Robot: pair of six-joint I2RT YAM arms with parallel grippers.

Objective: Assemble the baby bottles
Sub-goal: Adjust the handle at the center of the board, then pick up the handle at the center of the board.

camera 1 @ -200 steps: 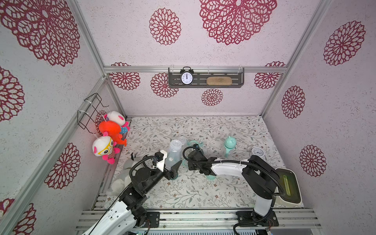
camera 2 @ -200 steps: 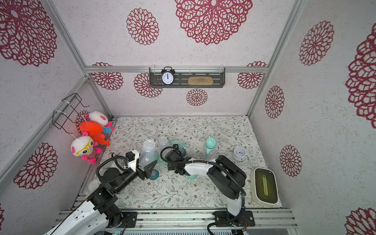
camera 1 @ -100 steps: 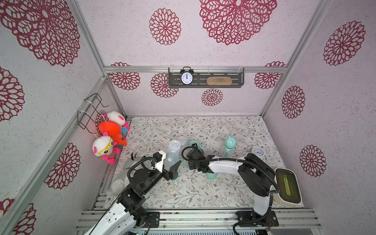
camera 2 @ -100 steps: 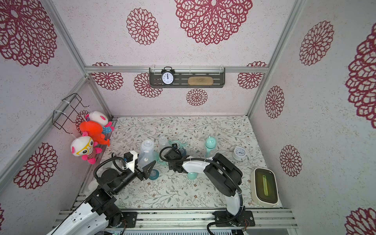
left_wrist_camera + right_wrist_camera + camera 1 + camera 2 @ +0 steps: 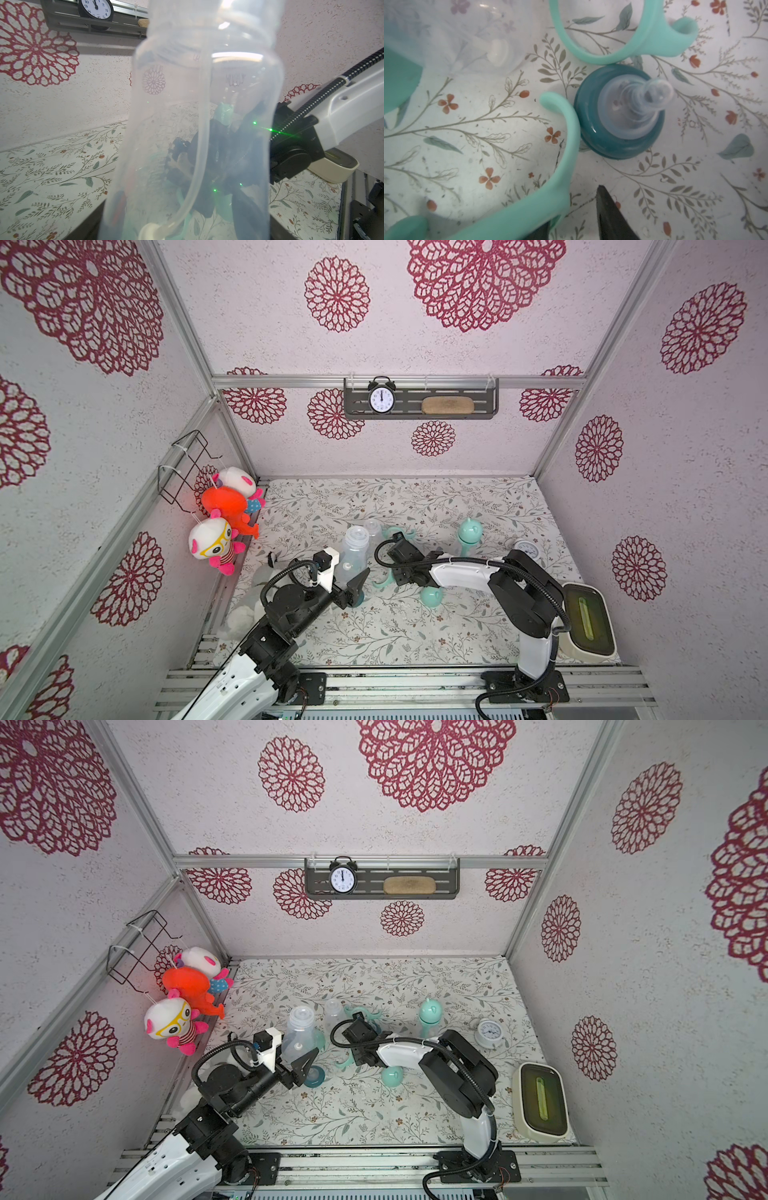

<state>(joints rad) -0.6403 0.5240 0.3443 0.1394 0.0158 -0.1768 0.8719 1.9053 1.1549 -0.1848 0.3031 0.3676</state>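
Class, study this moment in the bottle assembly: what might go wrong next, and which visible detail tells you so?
1. The mint handle ring between the fingers of the right gripper rests against the teal nipple collar; lifting may drag or tip it.
2. The left gripper seems to hold the clear bottle by its lower part, so pressing a ring on could tilt it.

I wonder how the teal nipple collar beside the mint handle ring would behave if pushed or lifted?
The teal nipple collar sits on its broad base, so it would probably slide rather than roll. Its glossy rim may be slippery. The clear nipple looks soft and would likely squash if pinched.
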